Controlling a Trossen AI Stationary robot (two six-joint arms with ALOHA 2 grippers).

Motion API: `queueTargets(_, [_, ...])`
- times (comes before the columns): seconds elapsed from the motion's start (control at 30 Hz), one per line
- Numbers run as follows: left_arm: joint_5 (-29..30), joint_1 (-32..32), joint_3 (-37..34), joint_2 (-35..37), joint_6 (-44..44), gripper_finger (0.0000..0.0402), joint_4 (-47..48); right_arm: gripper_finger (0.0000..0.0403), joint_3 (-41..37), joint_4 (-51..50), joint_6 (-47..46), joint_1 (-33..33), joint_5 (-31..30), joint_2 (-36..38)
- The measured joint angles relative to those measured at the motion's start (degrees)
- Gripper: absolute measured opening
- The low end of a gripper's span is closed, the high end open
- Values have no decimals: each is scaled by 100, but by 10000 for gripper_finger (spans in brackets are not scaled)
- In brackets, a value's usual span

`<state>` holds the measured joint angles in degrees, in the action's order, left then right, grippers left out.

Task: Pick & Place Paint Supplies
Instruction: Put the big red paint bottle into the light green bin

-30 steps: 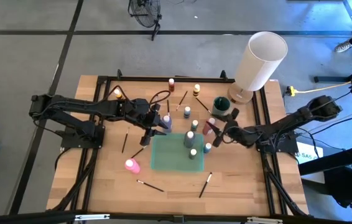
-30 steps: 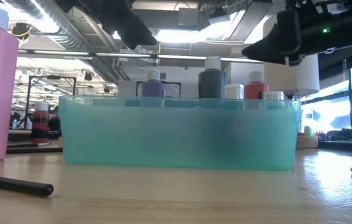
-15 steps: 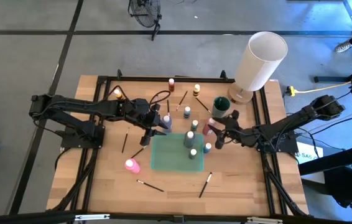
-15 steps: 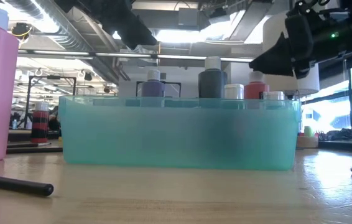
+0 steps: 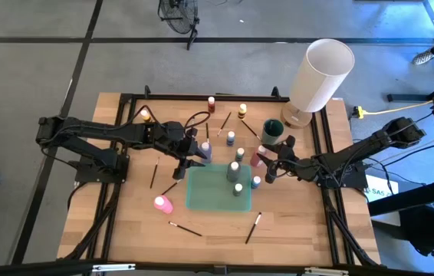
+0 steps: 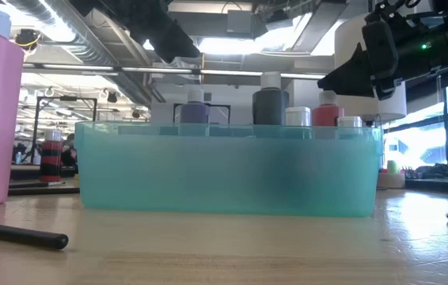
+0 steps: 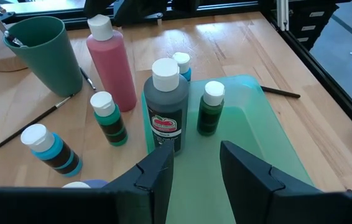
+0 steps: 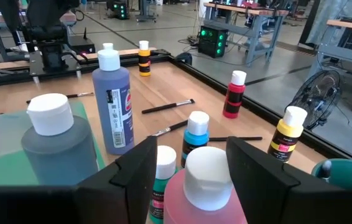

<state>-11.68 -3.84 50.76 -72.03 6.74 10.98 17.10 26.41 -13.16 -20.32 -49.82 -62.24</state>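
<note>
two arms, both matte black, built of slim tubular links joined by blocky joint housings. black cables loop loosely above the left arm's wrist. left gripper: two flat dark fingers with angular, chamfered edges and smooth faces. right gripper: the same pattern, dark fingers broad and wedge-shaped. a small green indicator light shows on the dark wrist housing in the low view. screws and printed markings cannot be made out.
</note>
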Motion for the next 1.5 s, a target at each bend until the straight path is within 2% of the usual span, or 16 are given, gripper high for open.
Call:
queueTargets(0.67, [2,0,0,0,2,127,0,220,-15,103,368,-204,49,-11])
queueTargets(0.93, [2,0,0,0,2,127,0,221,-20,116,458,-381,-671,-15])
queueTargets(1.5, [2,0,0,0,2,127,0,221,-20,-312,-60,-293,-494,-15])
